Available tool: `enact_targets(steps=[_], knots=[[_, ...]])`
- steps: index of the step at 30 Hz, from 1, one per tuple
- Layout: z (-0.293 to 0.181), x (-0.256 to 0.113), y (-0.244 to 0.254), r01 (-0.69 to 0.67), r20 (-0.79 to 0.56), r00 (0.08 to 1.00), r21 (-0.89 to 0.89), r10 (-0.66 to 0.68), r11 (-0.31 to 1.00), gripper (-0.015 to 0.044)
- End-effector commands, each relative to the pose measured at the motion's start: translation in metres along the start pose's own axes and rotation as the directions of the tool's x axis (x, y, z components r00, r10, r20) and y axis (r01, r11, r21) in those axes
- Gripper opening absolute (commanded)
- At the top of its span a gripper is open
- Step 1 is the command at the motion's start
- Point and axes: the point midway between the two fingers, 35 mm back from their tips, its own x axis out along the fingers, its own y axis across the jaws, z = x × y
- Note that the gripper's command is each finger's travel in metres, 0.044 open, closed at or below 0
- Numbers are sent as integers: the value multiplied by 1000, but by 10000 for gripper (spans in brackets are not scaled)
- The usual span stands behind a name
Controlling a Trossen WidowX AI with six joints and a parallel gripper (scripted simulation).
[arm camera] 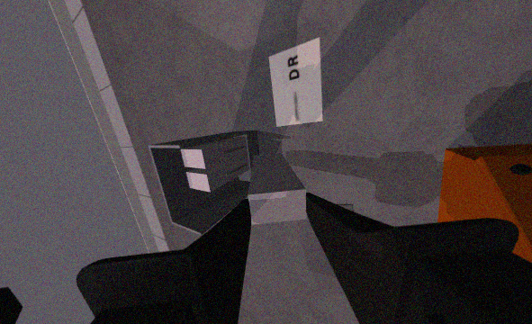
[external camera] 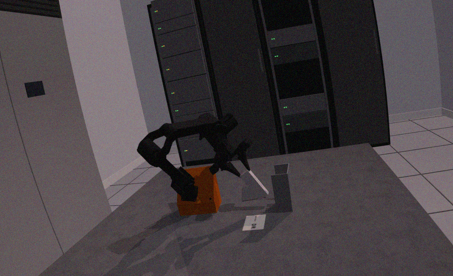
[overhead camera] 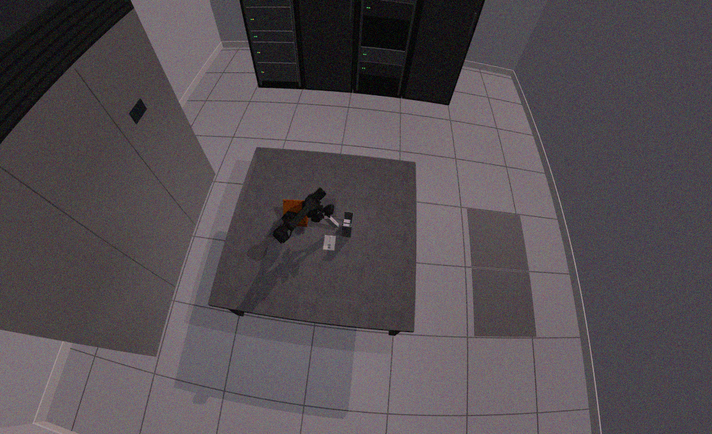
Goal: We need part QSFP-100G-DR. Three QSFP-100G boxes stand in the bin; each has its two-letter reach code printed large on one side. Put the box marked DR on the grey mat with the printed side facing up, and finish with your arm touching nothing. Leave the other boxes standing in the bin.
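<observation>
top view: my tool (overhead camera: 326,214) (external camera: 245,172) (arm camera: 276,201) is clenched on one box (overhead camera: 334,221) (external camera: 259,182) (arm camera: 278,208), outside the bin (overhead camera: 346,232) (external camera: 282,193) (arm camera: 164,191). exterior view: box tilted above the tabletop (overhead camera: 369,280) (external camera: 341,223) (arm camera: 193,81); dr card (overhead camera: 329,242) (external camera: 253,223) (arm camera: 308,99) lies flat nearby. wrist view: two boxes (arm camera: 193,158) remain in the bin. code unread, mat not clearly discernible; verification, laying print-up and release remain.

Top view: looked steeply down from high and far off, with the whole table (overhead camera: 369,280) (external camera: 324,240) in frame and the server racks (overhead camera: 326,48) (external camera: 242,78) at 12 o'clock. Exterior view: looked from lower and nearer, across the table toward racks at 12 o'clock. Wrist view: closest, looked out along the gripper (overhead camera: 334,220) (external camera: 253,183) (arm camera: 276,201). The wrist and exterior views shared the DR card (external camera: 254,222) (arm camera: 296,85), at 12 o'clock in the former.
</observation>
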Motion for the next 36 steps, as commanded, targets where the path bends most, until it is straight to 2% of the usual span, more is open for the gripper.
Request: enact_targets(steps=[1,28,31,36], knots=[[2,3,-1,-6,2,1000,-1,6,1000,156],[3,38,-22,-8,4,1000,-1,8,1000,156],[1,36,-21,0,1,1000,-1,0,1000,235],[1,37,-21,-5,0,1000,-1,5,1000,240]])
